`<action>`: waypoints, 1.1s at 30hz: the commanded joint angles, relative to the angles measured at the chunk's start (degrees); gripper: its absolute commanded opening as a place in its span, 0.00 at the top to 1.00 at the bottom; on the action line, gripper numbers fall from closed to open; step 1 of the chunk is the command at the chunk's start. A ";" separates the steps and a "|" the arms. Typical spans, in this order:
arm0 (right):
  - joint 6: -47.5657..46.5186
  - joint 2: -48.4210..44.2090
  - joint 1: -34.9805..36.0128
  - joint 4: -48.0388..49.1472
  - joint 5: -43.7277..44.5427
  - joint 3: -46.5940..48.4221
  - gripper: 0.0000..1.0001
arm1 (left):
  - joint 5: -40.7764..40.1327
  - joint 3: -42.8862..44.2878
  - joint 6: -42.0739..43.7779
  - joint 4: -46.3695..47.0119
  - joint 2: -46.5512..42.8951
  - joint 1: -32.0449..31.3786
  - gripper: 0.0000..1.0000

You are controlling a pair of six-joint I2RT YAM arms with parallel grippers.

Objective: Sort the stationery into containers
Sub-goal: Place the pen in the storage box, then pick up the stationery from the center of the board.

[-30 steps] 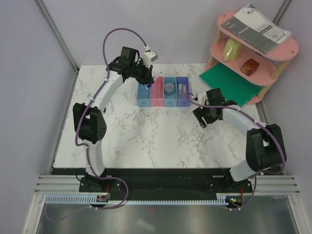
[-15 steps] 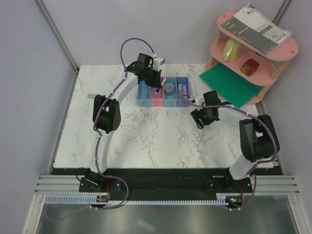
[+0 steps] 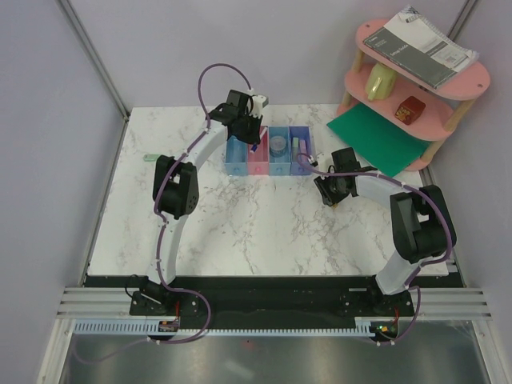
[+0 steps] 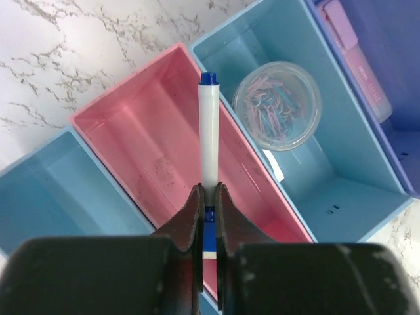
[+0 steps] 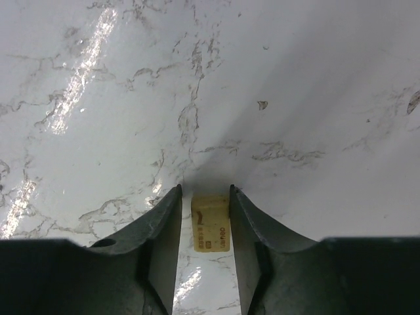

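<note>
My left gripper (image 4: 208, 190) is shut on a thin blue-and-white pen (image 4: 209, 131), which points out over the pink tray (image 4: 144, 151). In the top view this gripper (image 3: 254, 141) hangs over the joined row of containers (image 3: 237, 164). The light blue tray to the right holds a clear round tub of coloured clips (image 4: 277, 105). A pink marker (image 4: 357, 56) lies in the purple-blue tray. My right gripper (image 5: 205, 190) is down on the marble, its jaws narrowly open on either side of a small cream block (image 5: 210, 223). A slim gap shows at the left finger.
A pink tiered shelf (image 3: 416, 88) stands at the back right with a grey notebook (image 3: 420, 36) on top. A flat green mat (image 3: 372, 136) lies beside it. A small pale green item (image 3: 149, 157) rests near the table's left edge.
My left arm lowered the pen over the pink tray. The right jaws narrowed around the cream block.
</note>
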 commanded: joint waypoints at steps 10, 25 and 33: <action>-0.83 -2.17 -0.07 -2.49 2.12 0.59 0.67 | -3.54 -2.68 0.64 1.19 -3.18 -0.53 0.71; -2.68 -3.93 -0.07 -4.77 2.30 -1.17 0.50 | -2.92 -0.39 2.22 1.11 -7.31 -0.53 0.53; -3.91 -6.83 -0.24 -7.14 2.12 -1.08 0.73 | -5.55 -6.62 11.08 -1.79 -19.34 0.26 0.42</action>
